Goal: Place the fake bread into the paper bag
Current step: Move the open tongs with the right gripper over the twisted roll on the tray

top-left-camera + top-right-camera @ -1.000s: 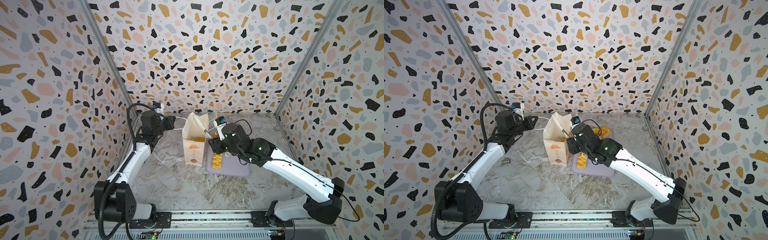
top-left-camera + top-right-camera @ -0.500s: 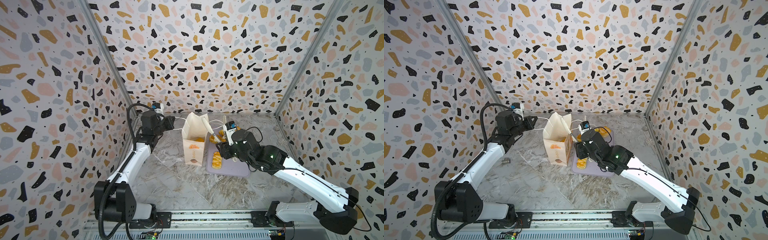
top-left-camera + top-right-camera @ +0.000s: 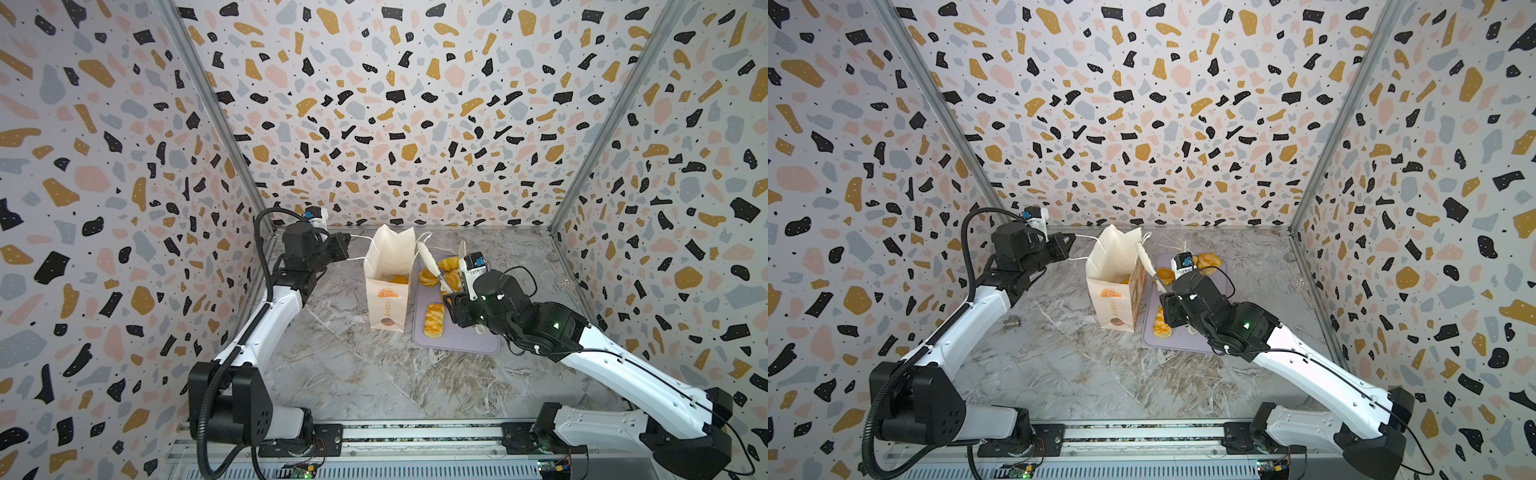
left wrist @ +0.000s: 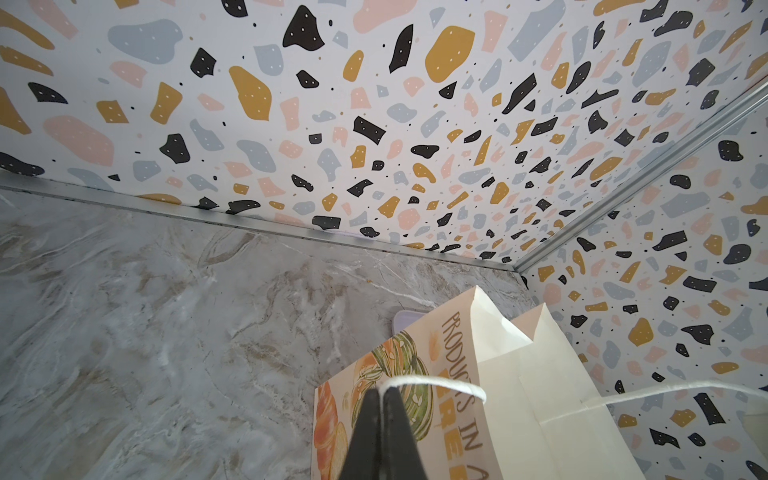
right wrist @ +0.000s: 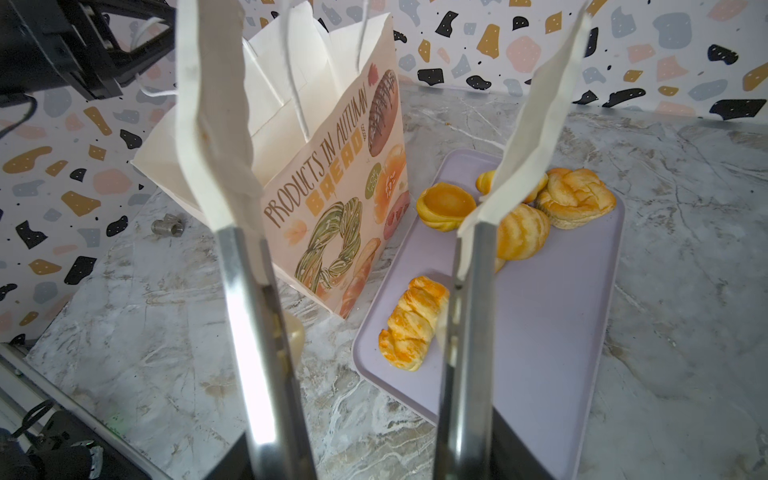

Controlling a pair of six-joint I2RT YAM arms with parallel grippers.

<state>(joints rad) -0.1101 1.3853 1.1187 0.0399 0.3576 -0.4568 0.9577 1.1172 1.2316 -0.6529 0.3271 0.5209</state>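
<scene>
Terrazzo-print panels (image 3: 104, 166) in black, ochre, pink and grey close the bench in on three sides, meeting at bare metal posts (image 3: 217, 112) that rise from its far corners. The bench (image 3: 353, 374) is a grey and tan marbled sheet, with a metal rail (image 3: 415, 432) along its near edge carrying both arm bases. From the near left corner the left arm reaches toward the far left corner. There the left tool (image 4: 381, 392) is pinched tight on a white string handle (image 4: 436, 380) of the paper bag (image 3: 386, 291), and the string is drawn taut away from the bag. A small metal fitting (image 3: 1012, 322) lies loose on the bare marble between that arm and the bag. The bag stands upright with its mouth open, near the middle of the far edge, and a piece of fake bread (image 3: 399, 279) shows orange inside it. Just beside the bag, on the side toward the right edge, lies a flat lilac tray (image 3: 465, 345); whether the two touch I cannot tell. On the tray a plaited pastry (image 5: 413, 324) lies alone at its end nearer the rail, and a cluster of rolls (image 5: 521, 232) sits at its far end. The right arm comes in from the near right corner. The right tool (image 3: 456, 307) is clamped on a pair of tongs (image 5: 245, 311), whose white tips stand apart with nothing between them, raised over the tray next to the bag's mouth.
</scene>
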